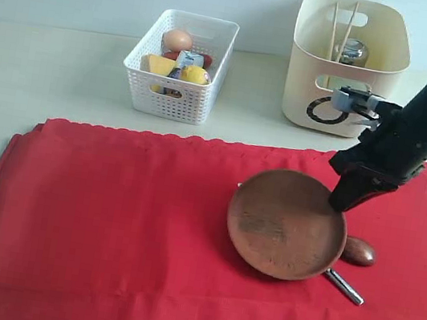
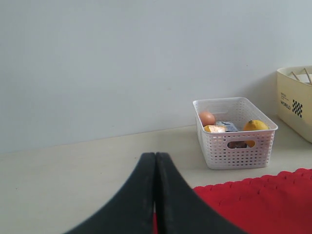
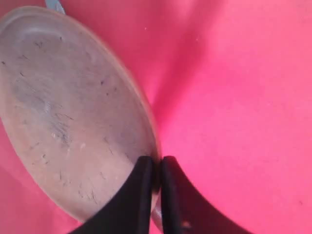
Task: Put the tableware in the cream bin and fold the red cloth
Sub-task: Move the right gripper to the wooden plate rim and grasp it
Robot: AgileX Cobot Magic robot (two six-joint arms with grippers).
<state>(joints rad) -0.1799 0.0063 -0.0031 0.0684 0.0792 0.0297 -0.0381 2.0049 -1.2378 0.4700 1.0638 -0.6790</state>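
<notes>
A round brown plate (image 1: 284,224) (image 3: 63,112) rests on the red cloth (image 1: 107,216) (image 3: 234,97). My right gripper (image 1: 342,203) (image 3: 157,163) is shut on the plate's far right rim, one finger inside and one outside. A metal knife (image 1: 346,287) pokes out from under the plate. A dark wooden spoon (image 1: 360,251) lies beside the plate on the right. The cream bin (image 1: 304,77) at the back holds chopsticks (image 1: 341,30) and a steel cup (image 1: 354,52). My left gripper (image 2: 155,158) is shut on nothing, high over the table.
A white perforated basket (image 1: 177,93) (image 2: 234,146) with an egg, a lemon and other food stands at the back, left of the cream bin (image 2: 295,105). The cloth covers most of the table's front. A pale wall rises behind.
</notes>
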